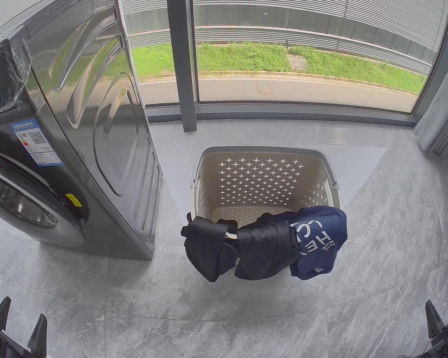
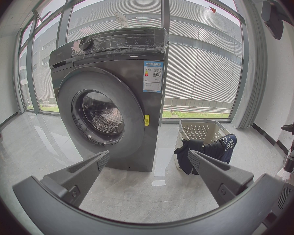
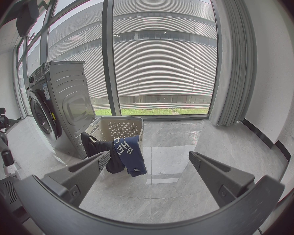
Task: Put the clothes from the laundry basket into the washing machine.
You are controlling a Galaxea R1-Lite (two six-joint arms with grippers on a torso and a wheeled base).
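The clothes are draped over the near rim of the basket (image 1: 264, 151). There are black pieces (image 1: 234, 249) on the washer side and a navy shirt (image 1: 318, 242) with white print touching them on the other side. The basket is beige with star-shaped holes. It sits on the grey floor (image 1: 234, 314) just beside the side panel of the dark grey washer (image 1: 99, 125), with a big window (image 1: 303, 50) behind. The left jaws are spread wide with nothing in them, well above the floor and facing the washer's front. The right jaws are released too, also with nothing in them, well apart from the basket. There's a curtain (image 1: 445, 115) in the right corner.
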